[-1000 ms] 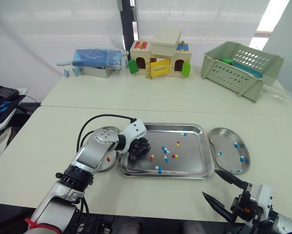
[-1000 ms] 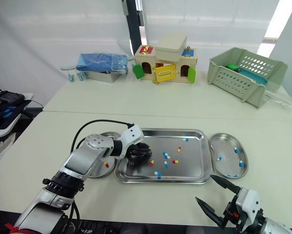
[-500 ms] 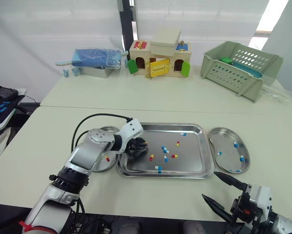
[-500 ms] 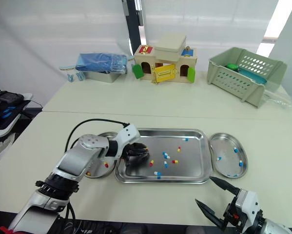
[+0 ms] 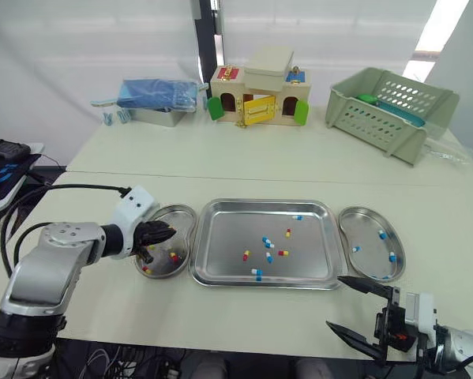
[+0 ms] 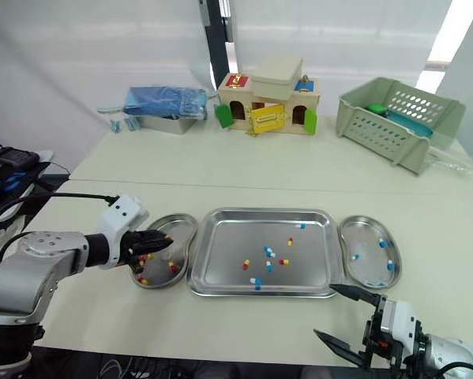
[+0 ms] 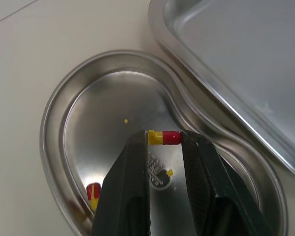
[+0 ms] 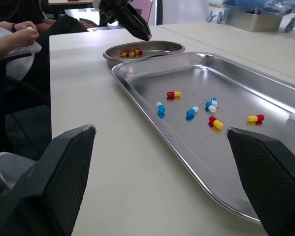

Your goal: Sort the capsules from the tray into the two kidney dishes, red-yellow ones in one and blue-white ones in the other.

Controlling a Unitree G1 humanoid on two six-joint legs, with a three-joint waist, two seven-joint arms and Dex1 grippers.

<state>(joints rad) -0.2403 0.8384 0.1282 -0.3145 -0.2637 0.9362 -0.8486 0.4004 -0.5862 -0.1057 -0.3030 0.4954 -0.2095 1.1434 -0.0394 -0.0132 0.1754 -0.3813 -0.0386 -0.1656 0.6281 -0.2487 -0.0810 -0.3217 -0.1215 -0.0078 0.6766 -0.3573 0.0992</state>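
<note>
My left gripper (image 5: pixel 163 235) hovers over the left kidney dish (image 5: pixel 182 216), shut on a red-yellow capsule (image 7: pixel 164 137) pinched between its fingertips. That dish (image 7: pixel 63 123) holds a few red-yellow capsules (image 5: pixel 173 257). The steel tray (image 5: pixel 315 278) in the middle carries several loose capsules of both kinds (image 5: pixel 268 246). The right kidney dish (image 5: pixel 361 215) holds several blue-white capsules (image 5: pixel 383 234). My right gripper (image 5: pixel 359 309) stands open near the table's front edge, in front of the tray's right corner, with nothing between its fingers.
At the back of the table stand a blue-lidded metal box (image 5: pixel 159 101), a wooden toy house (image 5: pixel 260 96) and a green plastic basket (image 5: pixel 392 110). In the right wrist view a person's hands (image 8: pixel 19 27) are seen beyond the table's edge.
My left gripper has drawn back left from the tray's left end to above the left kidney dish, carrying a red-yellow capsule. The right gripper has barely moved.
</note>
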